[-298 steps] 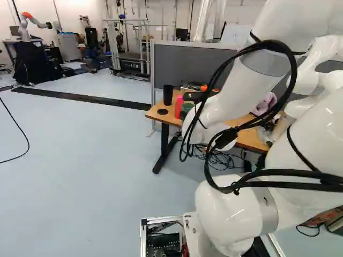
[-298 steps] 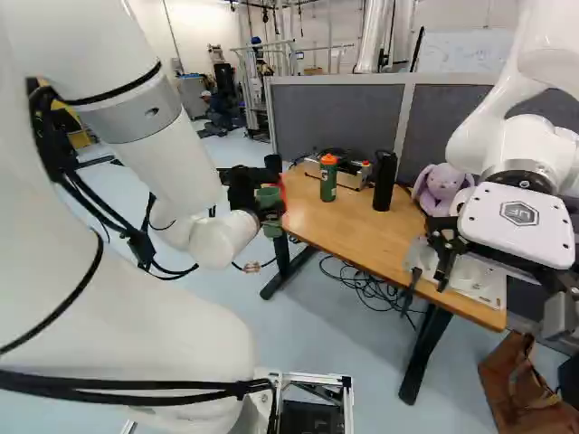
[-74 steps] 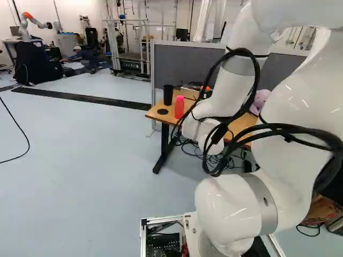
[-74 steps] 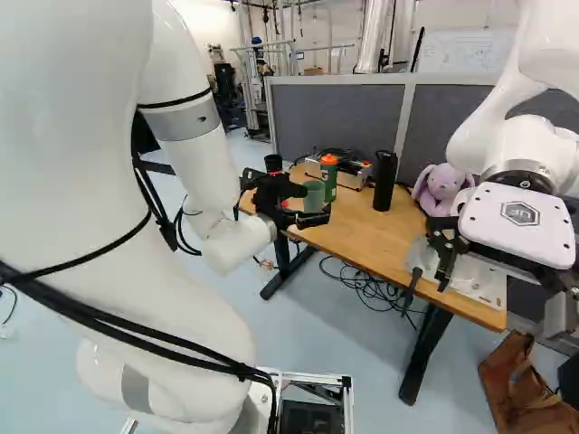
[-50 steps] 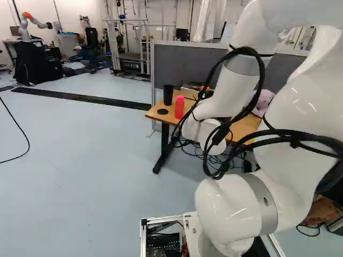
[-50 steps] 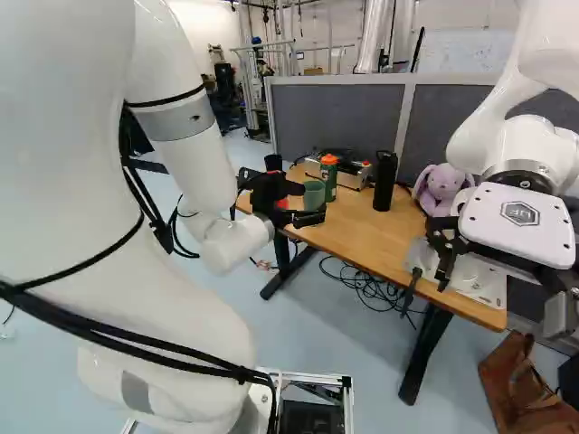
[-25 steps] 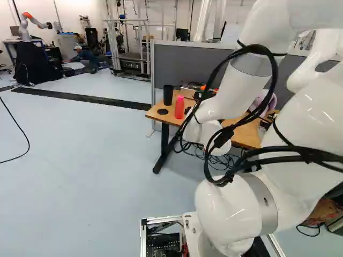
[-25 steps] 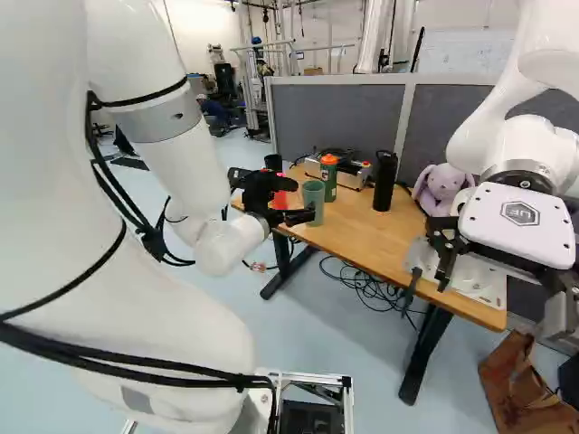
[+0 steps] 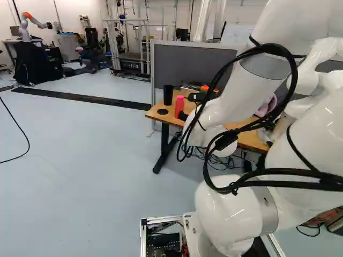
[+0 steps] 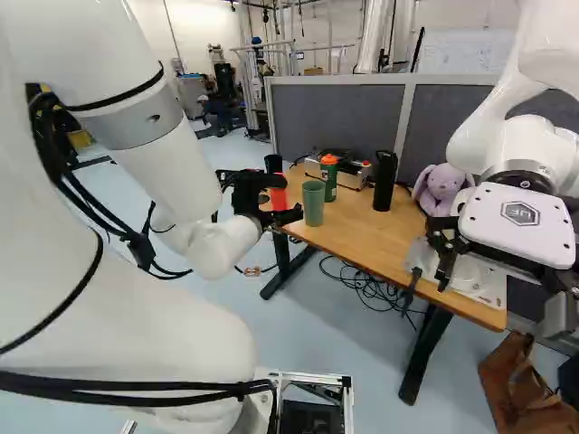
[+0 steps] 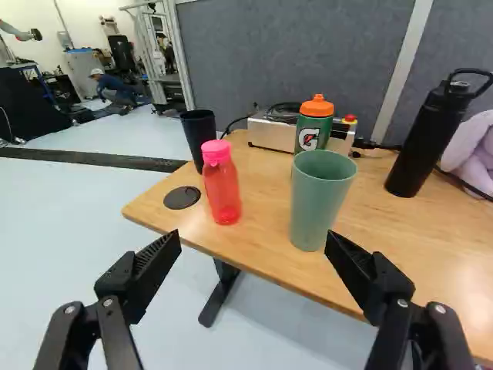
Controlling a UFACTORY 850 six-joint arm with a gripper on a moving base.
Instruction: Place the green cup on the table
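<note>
Where a grey partition [image 11: 293,46] closes off the space behind, the wooden table [image 10: 380,235] runs along it, with another robot [image 10: 484,136] standing at the end farther from the green cup. My white arm [image 10: 163,172] reaches toward the table's near corner and ends in the black gripper [image 11: 253,237], whose two fingers are spread wide with nothing between them. A black flask [image 11: 426,139] stands farther along the table, and a green bottle [image 11: 308,139] with an orange cap is just behind the green cup [image 11: 320,208]. That cup stands upright on the tabletop near the front edge, ahead of the fingers and off the middle of their gap, with a pink bottle [image 11: 222,189] beside it but apart. The placing looks done to me, leaving only a clean retreat. The cup is probably light plastic, stiff enough to keep its shape though a hard squeeze might flex it, and unlikely to shatter; whether it holds anything I can't tell. Its smooth wall could be slippery and widens upward, so if it needed taking again, I'd close gently from two sides around mid-height, square to the wall, and leave the thin rim alone, since a nudge up there could tip it
</note>
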